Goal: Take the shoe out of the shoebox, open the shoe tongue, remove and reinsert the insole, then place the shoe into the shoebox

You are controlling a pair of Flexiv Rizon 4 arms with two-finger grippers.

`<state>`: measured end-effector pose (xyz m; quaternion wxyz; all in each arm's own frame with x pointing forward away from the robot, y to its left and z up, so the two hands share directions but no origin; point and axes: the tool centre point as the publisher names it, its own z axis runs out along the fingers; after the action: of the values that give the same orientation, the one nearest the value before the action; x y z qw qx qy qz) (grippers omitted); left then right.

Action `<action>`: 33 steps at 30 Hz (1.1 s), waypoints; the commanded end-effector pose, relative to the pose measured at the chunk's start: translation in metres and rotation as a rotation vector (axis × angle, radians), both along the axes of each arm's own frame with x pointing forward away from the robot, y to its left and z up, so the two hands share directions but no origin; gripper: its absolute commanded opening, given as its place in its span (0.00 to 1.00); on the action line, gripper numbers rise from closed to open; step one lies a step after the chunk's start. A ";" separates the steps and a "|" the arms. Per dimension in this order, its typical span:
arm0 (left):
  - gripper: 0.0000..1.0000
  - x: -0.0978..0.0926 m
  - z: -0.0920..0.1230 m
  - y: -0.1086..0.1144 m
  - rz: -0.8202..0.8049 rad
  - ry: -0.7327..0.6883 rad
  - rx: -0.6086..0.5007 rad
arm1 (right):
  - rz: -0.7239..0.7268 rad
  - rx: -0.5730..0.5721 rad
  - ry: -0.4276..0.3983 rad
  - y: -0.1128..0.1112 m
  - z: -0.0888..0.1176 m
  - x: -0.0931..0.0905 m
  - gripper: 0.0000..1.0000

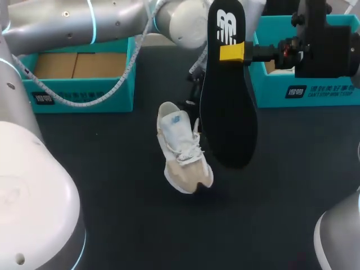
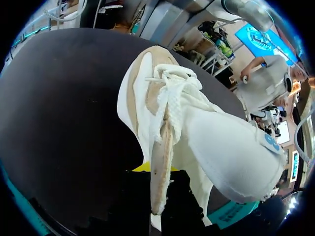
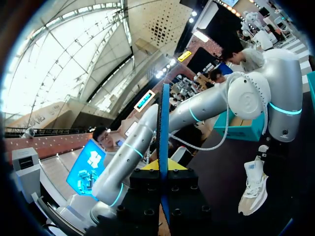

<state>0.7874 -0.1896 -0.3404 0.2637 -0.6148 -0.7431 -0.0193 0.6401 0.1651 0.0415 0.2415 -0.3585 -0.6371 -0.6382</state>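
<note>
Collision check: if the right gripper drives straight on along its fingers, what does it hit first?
Likely the left arm, which crosses just beyond the insole held in the right gripper. The gap between them is hard to judge.

The insole (image 2: pixel 221 142) hides most of the left claw (image 2: pixel 157 170).

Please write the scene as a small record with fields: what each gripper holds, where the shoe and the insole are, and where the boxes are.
left gripper: shut on the shoe, at the edge of its opening
shoe: white and beige, laces loose, toe end away from the gripper
right gripper: shut on the insole
insole: black, fully out of the shoe, held above the table
left box: teal, open, no shoe inside
right box: teal, far side, partly hidden by the right arm
task stage: insole removed, not yet reinserted
</note>
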 end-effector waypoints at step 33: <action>0.00 -0.050 -0.042 -0.005 -0.148 -0.238 0.065 | 0.001 -0.001 0.002 0.004 0.000 0.002 0.00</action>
<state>0.7336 -0.1862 -0.3718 0.1806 -0.6558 -0.7205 -0.1344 0.6401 0.1652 0.0415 0.2415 -0.3585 -0.6371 -0.6382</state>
